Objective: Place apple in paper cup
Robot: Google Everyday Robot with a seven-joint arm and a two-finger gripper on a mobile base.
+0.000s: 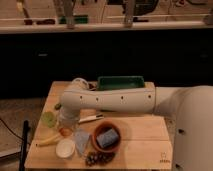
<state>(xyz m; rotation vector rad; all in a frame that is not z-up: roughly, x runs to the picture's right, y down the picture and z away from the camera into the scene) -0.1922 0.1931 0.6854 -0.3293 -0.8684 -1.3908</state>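
On the wooden surface [145, 144], planked and matte, everything I need sits at the left end. My arm [115, 100], a smooth white tube, reaches across from the right and bends downward at its elbow. Behind it lies a green rectangular tray [120, 81] with hard, straight walls. In front, the terracotta bowl [118, 136] is round and earthen-looking, with a soft blue sponge [107, 138] resting inside.

The pincer [67, 123] hangs low at the left, directly over the apple [65, 131], which shows as a small orange-red round shape just beneath it. I cannot tell from here whether the pincer is clenched on the fruit or released. The paper cup [65, 148], white, thin-walled and round with a pale inside, stands just in front of the apple, nearer the front edge and apart from it.

I judge I am at the carrying stage: the apple is not in the cup yet. Next I need a small shift toward the front edge and a centred release, since the fruit looks nearly as wide as the cup's mouth and a light cup could tip.

A curved yellow banana [46, 140] lies left of the cup.
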